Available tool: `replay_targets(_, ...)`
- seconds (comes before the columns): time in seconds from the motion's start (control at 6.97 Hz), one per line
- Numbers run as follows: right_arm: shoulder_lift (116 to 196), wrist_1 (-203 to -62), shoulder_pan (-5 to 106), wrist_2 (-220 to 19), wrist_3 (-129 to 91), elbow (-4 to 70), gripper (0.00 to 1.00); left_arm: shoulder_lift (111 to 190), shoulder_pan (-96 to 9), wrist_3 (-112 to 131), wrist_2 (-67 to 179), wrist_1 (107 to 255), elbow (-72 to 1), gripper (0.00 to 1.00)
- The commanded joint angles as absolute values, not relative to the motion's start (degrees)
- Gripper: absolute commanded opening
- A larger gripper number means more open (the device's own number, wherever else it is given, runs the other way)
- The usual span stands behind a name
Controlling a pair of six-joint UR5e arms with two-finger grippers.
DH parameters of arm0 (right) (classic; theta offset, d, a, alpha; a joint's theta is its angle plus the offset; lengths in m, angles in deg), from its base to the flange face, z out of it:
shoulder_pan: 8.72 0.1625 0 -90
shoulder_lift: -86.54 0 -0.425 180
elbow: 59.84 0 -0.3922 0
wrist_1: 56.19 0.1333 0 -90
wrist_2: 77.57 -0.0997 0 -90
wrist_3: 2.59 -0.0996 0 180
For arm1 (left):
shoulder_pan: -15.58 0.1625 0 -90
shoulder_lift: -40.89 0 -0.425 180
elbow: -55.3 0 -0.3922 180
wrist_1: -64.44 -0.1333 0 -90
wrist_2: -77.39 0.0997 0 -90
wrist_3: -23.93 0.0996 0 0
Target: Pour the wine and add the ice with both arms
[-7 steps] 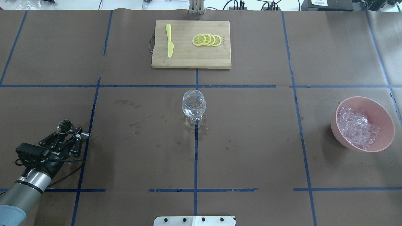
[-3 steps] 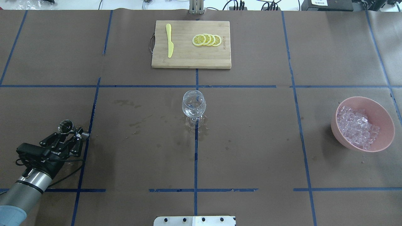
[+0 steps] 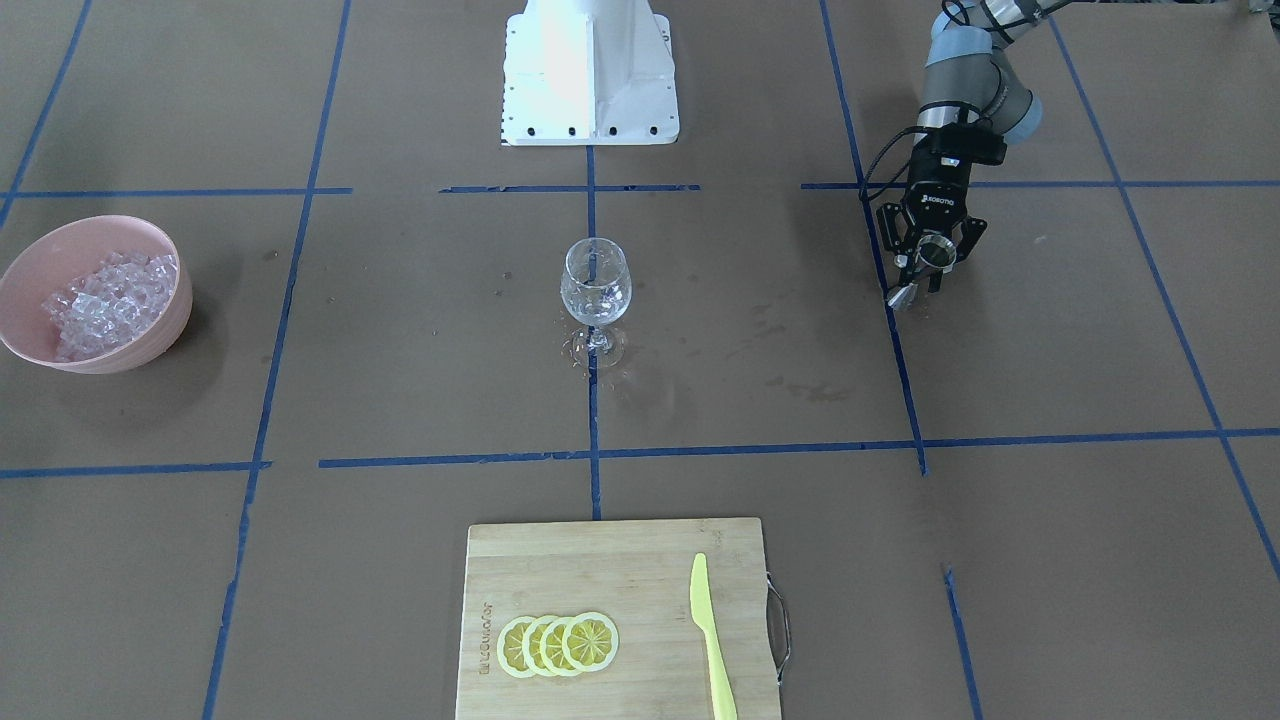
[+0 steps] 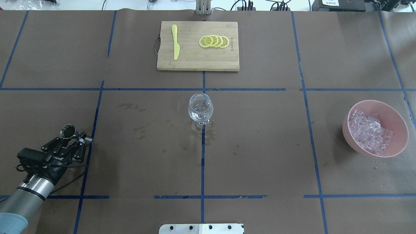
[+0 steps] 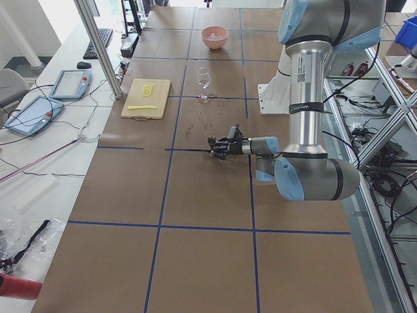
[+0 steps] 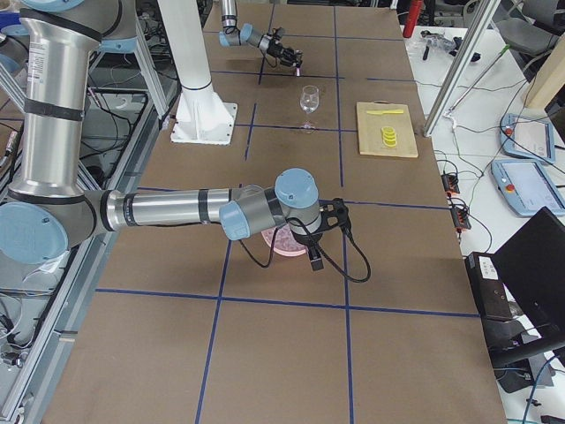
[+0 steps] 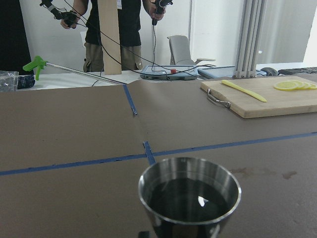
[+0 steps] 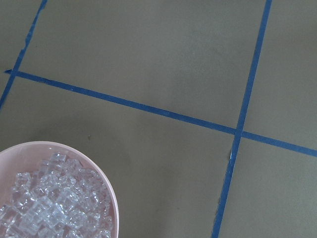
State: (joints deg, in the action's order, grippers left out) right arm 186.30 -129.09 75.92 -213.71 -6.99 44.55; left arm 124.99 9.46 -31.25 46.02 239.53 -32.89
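My left gripper is low over the table's near left and shut on a steel jigger. It also shows in the front-facing view. The jigger's cup fills the bottom of the left wrist view, its inside dark and shiny. A wine glass stands at the table's centre with a little clear wine in it and wet marks around its foot. The ice lies heaped in a pink bowl at the right. My right gripper shows only in the exterior right view, above the bowl; it is open.
A wooden cutting board at the far centre holds several lemon slices and a yellow plastic knife. The robot's white base stands at the near edge. Blue tape lines cross the brown table cover.
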Motion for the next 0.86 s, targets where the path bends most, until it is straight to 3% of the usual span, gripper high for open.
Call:
replay_targets(0.0,186.21,-129.05,75.92,-213.8,-6.99,44.13,1.0,125.0,9.52,-31.26,46.02,239.52,-32.77,0.32)
replay_targets(0.14,186.21,-129.05,75.92,-213.8,-6.99,44.13,1.0,125.0,9.52,-31.26,46.02,239.52,-32.77,0.05)
replay_targets(0.29,186.21,-129.05,75.92,-213.8,-6.99,44.13,1.0,125.0,9.43,-31.26,46.02,239.6,-33.03,0.0)
replay_targets(0.72,186.21,-129.05,75.92,-213.8,-6.99,44.13,1.0,124.82,9.34,-31.0,46.02,239.69,-33.91,0.0)
